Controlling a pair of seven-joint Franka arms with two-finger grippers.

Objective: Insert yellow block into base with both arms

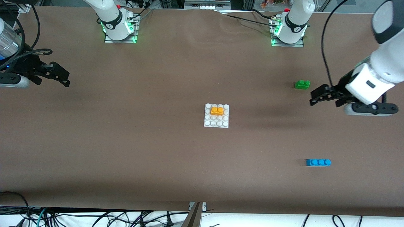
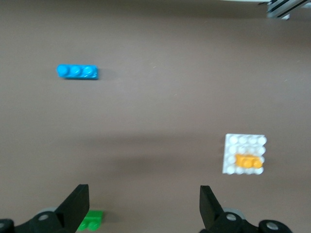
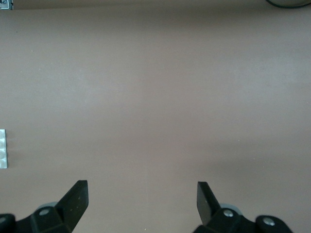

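Note:
The yellow block [image 1: 217, 110] sits on the studs of the white base [image 1: 216, 122] at mid-table, on the half of the plate farther from the front camera. In the left wrist view the block [image 2: 248, 160] lies on the base [image 2: 234, 141]. My left gripper [image 1: 314, 97] is open and empty, up in the air over bare table near the green brick, toward the left arm's end. My right gripper [image 1: 65, 78] is open and empty over bare table at the right arm's end. In the wrist views the left gripper [image 2: 144, 199] and the right gripper [image 3: 142, 196] hold nothing. The right wrist view shows only an edge of the base [image 3: 2, 148].
A green two-stud brick [image 1: 302, 84] lies beside my left gripper, also in the left wrist view [image 2: 91, 221]. A blue three-stud brick [image 1: 318, 162] lies nearer to the front camera, also in the left wrist view [image 2: 77, 72]. Brown table surface surrounds the base.

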